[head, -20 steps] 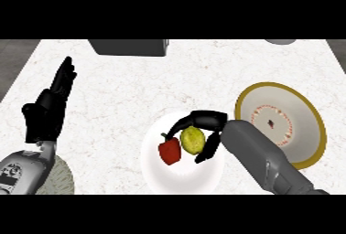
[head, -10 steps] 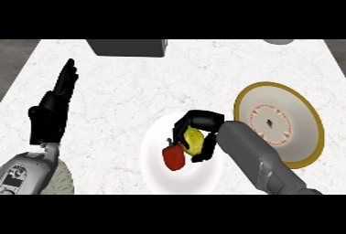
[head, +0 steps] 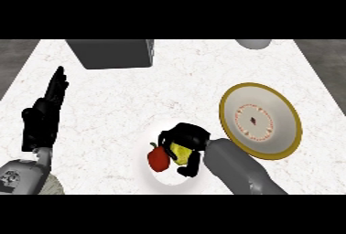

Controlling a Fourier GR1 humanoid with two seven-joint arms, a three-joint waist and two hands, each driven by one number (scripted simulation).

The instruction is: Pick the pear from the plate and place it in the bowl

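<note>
One pear [head: 178, 151] – one bowl [head: 260, 119] – one plate [head: 164, 178]

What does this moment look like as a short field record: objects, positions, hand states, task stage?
pear: yellow, on the white plate, right hand curled round it
red fruit: on plate, left of pear
bowl: gold-rimmed, right of plate, holds no fruit
right hand: shut on pear
left hand: open, fingers up, resting at left
grey box: far edge
task stage: pear grasped, not yet in bowl
</note>
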